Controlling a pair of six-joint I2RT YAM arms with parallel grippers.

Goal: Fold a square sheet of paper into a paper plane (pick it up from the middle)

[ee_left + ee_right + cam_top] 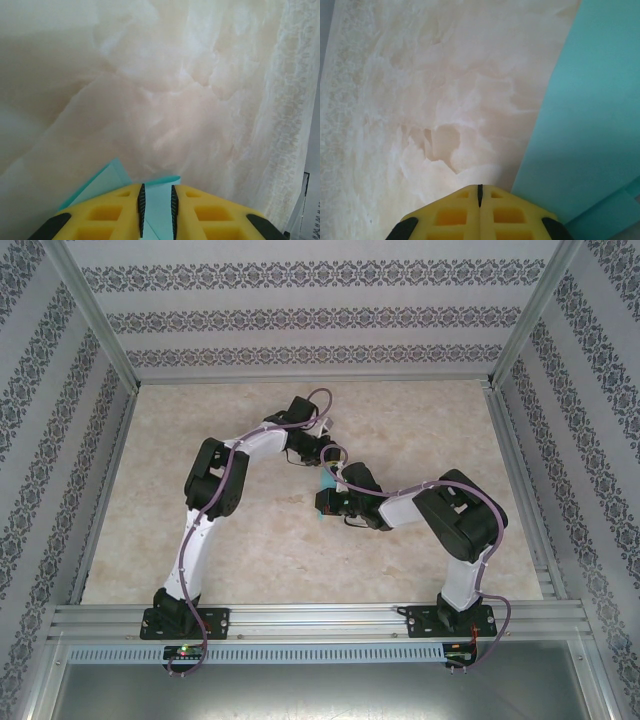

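The teal-blue sheet of paper (325, 484) lies on the marble table (250, 540) at the centre, mostly hidden by the two wrists that meet over it. My left gripper (156, 186) is down on it, jaws a narrow gap apart, and flat paper (102, 182) shows through the gap and spreads out under the left finger; a fold line crosses it. My right gripper (480, 186) is shut with nothing between its pads, just left of the paper's straight edge (595, 110), where a second layer shows at the lower right. No paper plane shape can be made out.
Patterned walls and metal posts (95, 320) enclose the table on three sides. An aluminium rail (320, 618) at the near edge carries both arm bases. Bare marble stretches to the left and far side of the arms.
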